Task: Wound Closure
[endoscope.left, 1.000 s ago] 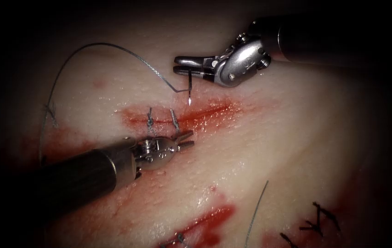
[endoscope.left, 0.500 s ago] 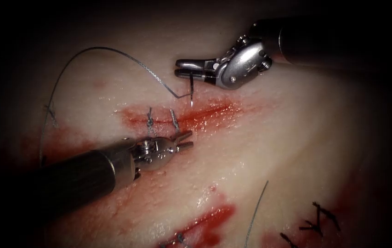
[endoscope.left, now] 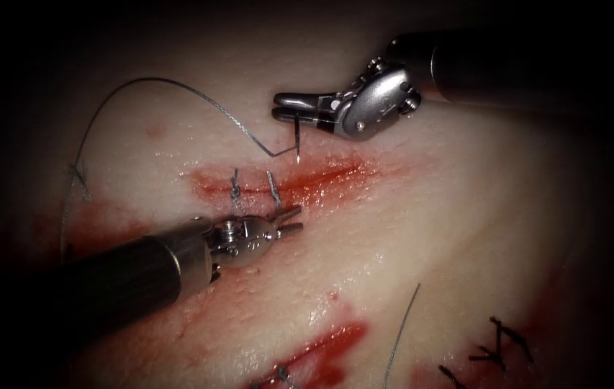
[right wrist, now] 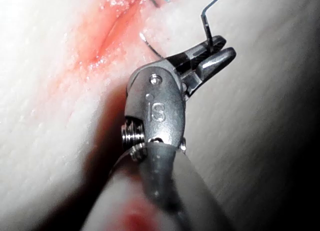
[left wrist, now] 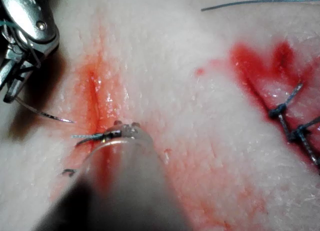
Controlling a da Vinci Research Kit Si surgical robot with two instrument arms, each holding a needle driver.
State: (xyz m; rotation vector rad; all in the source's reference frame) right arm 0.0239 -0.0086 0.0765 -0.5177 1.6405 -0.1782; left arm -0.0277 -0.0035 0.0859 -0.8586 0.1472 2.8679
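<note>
Right hand (endoscope.left: 285, 108) pinching needle (endoscope.left: 296, 140) near its tail — tip hangs above tissue (endoscope.left: 465, 216); left hand (endoscope.left: 294, 220) spread, empty.

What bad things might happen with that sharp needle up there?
The right tool grips the needle with shut jaws, its tip just above the tissue, outside it. If the grip slips, the needle may twist or drop. The tip hangs near the cut and might scratch where it shouldn't. The long thread loops wide and might snag on the stitches or on the left tool, whose open jaws hold nothing.
</note>
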